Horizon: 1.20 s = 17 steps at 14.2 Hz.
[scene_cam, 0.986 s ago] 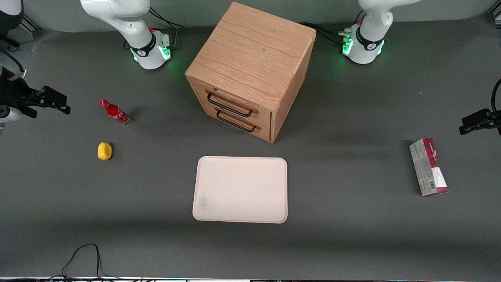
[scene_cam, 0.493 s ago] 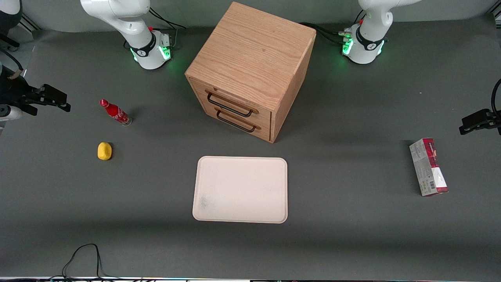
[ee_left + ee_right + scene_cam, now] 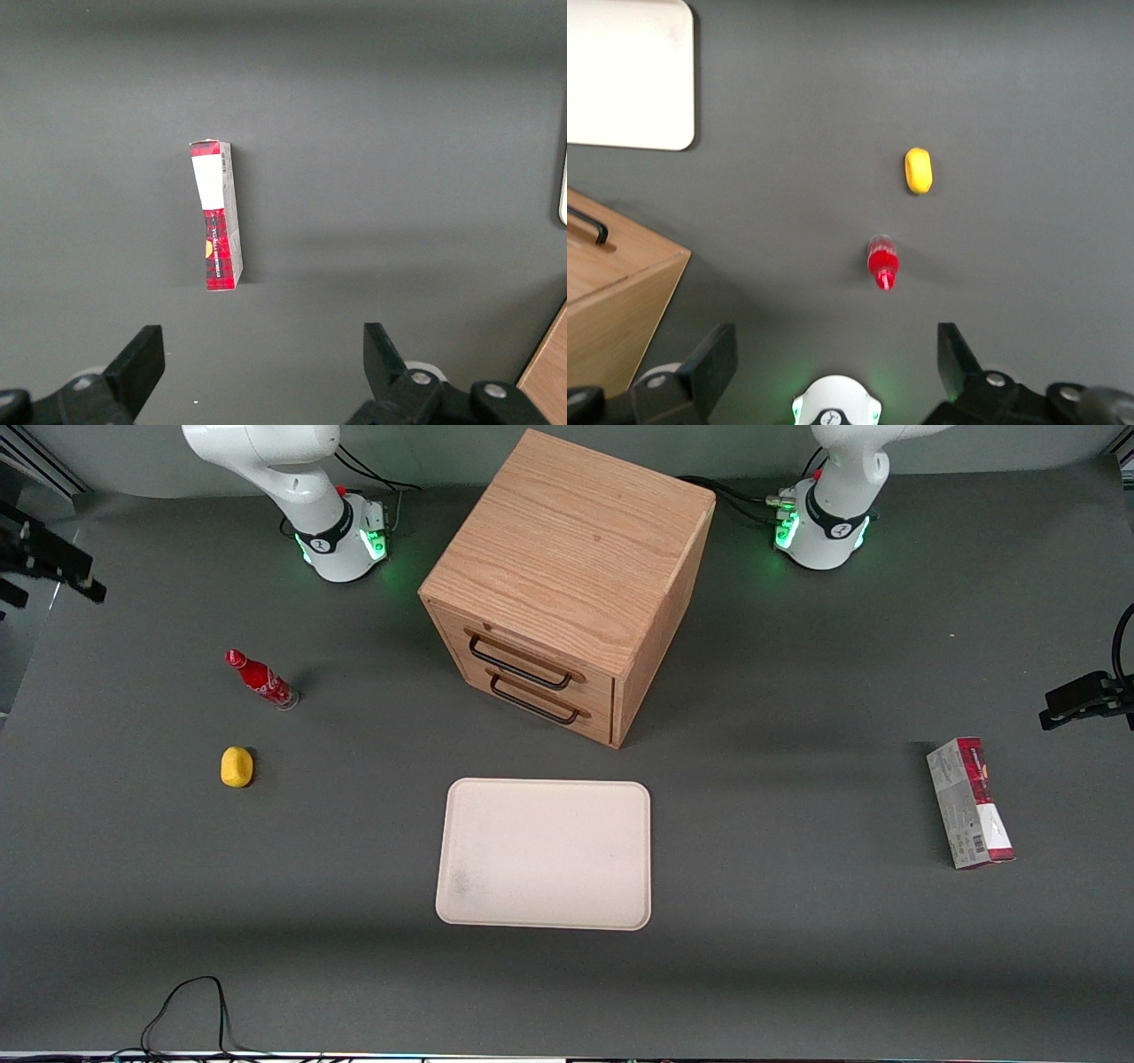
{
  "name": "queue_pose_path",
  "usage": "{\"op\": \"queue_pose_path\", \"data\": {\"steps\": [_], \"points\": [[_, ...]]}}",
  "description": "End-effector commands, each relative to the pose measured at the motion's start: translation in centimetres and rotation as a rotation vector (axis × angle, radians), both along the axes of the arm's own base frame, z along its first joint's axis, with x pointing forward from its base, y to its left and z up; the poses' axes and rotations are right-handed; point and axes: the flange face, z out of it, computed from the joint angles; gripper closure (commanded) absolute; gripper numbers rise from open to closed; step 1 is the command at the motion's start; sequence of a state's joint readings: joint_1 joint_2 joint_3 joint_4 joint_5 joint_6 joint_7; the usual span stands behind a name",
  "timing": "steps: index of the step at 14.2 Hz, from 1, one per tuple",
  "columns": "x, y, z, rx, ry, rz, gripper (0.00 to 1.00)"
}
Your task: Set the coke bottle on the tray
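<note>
The coke bottle [image 3: 261,679], slim and red with a red cap, stands on the grey table toward the working arm's end; the right wrist view shows it [image 3: 882,263] from above. The cream tray [image 3: 545,855] lies flat near the table's middle, nearer the front camera than the wooden cabinet; one of its corners [image 3: 629,75] shows in the right wrist view. My gripper [image 3: 62,571] hangs high at the table's edge, farther from the camera than the bottle and well apart from it. Its jaws [image 3: 835,345] are open with nothing between them.
A yellow lump [image 3: 236,767] lies close to the bottle, nearer the front camera. The wooden two-drawer cabinet [image 3: 567,593] stands mid-table. A red-and-grey carton [image 3: 970,802] lies toward the parked arm's end. A black cable [image 3: 186,1001] loops at the front edge.
My gripper has risen and moved away from the front camera, from beside the bottle's level toward the table's back corner. The bottle, tray and other objects have not moved.
</note>
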State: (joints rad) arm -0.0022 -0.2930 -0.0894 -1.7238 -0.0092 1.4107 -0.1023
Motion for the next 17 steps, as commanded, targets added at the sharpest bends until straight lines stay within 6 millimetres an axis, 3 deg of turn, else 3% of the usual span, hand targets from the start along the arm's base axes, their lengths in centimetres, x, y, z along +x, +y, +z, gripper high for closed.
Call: {"op": "queue_pose_path", "data": {"steps": [1,4,6,11,14,17], "points": [[-5.0,0.4,-1.9,0.001,-0.027,0.01,0.0],[-9.2,0.1,-3.9,-0.031,-0.059,0.015,0.0],[-10.6,-1.2,-5.5,-0.014,-0.067,-0.005,0.0],[-10.1,-6.8,-7.1,0.014,-0.063,0.027,0.0],[-9.1,-6.9,-8.1,0.012,-0.053,0.056,0.0],[-8.2,-5.2,-10.1,0.013,-0.048,0.096,0.0]]}}
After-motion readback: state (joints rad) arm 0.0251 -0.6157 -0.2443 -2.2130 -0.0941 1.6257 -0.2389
